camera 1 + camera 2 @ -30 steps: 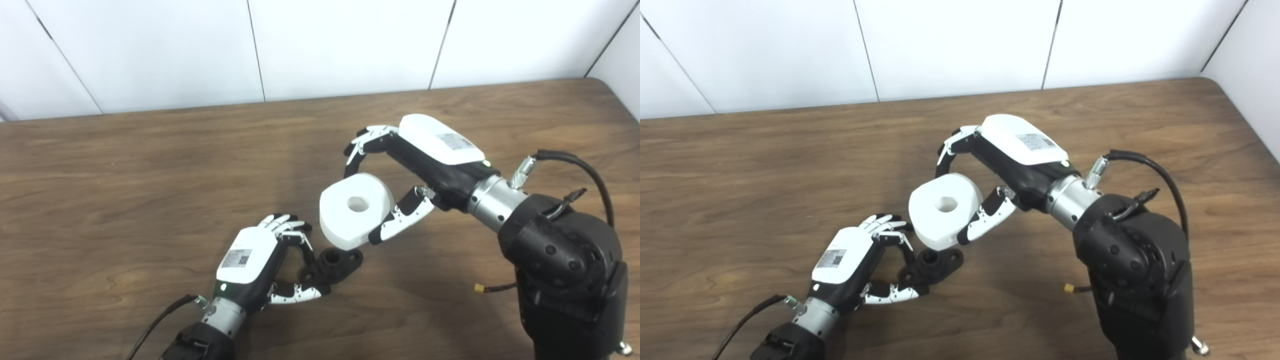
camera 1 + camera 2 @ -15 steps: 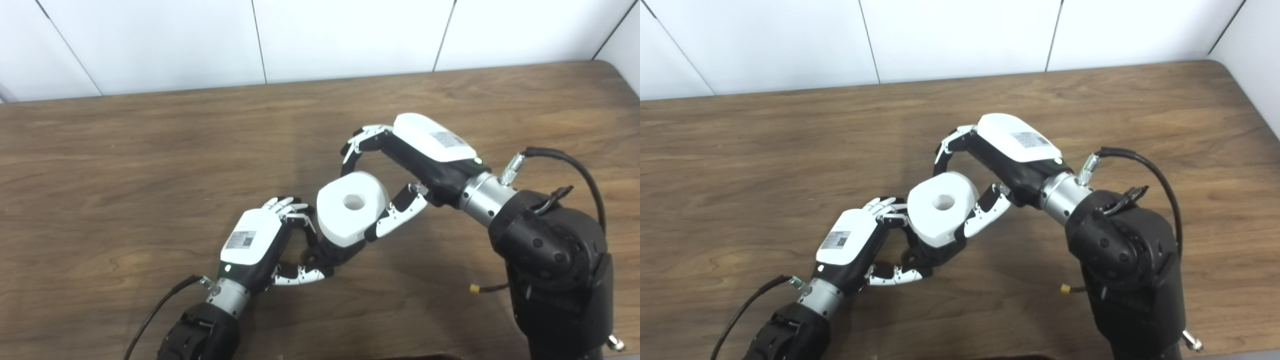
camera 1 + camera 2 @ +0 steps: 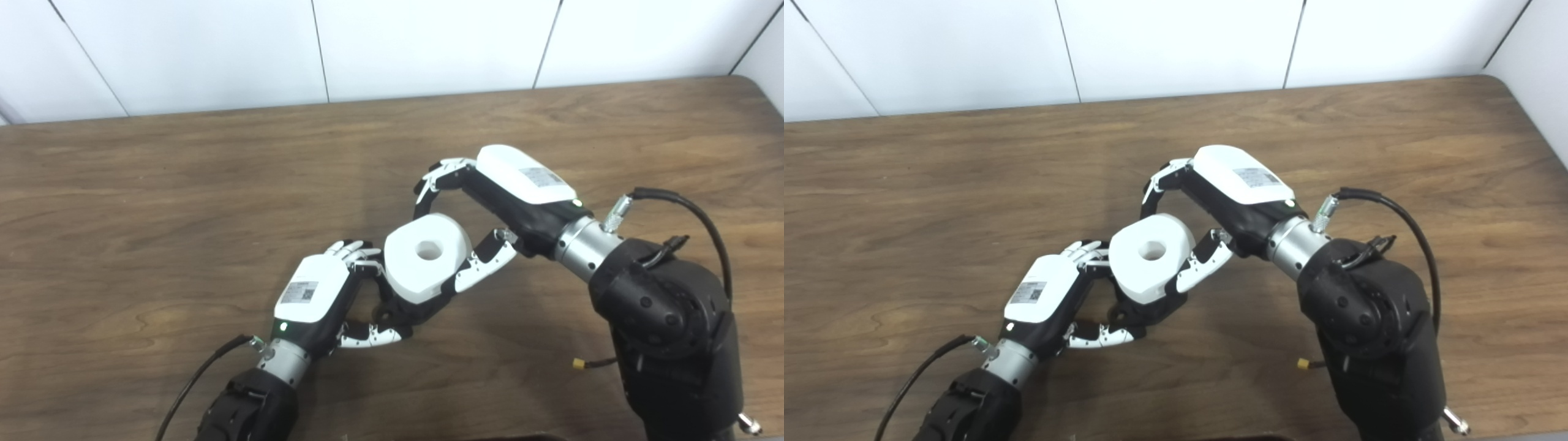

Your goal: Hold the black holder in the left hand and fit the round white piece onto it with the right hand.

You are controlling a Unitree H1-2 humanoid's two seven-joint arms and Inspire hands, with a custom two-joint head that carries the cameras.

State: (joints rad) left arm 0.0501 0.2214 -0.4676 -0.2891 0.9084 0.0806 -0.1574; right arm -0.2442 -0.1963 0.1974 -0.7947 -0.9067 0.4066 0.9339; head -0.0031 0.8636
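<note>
The round white piece, a thick disc with a centre hole, is held by my right hand, fingers on its far side and thumb on its near right side. It sits directly over the black holder, hiding most of it; only the holder's lower edge shows below the disc. My left hand is shut on the holder on the wooden table, fingers behind it and thumb in front. Whether the holder's peg is inside the hole cannot be seen. Both hands also show in the right eye view: left hand, right hand.
The table's back edge meets a white panelled wall. A black cable loops off the right forearm, and another cable trails from the left wrist.
My right hand has carried the white piece left and down, from beside the holder to right over it, so the holder is now mostly covered. The camera view has also shifted slightly.
</note>
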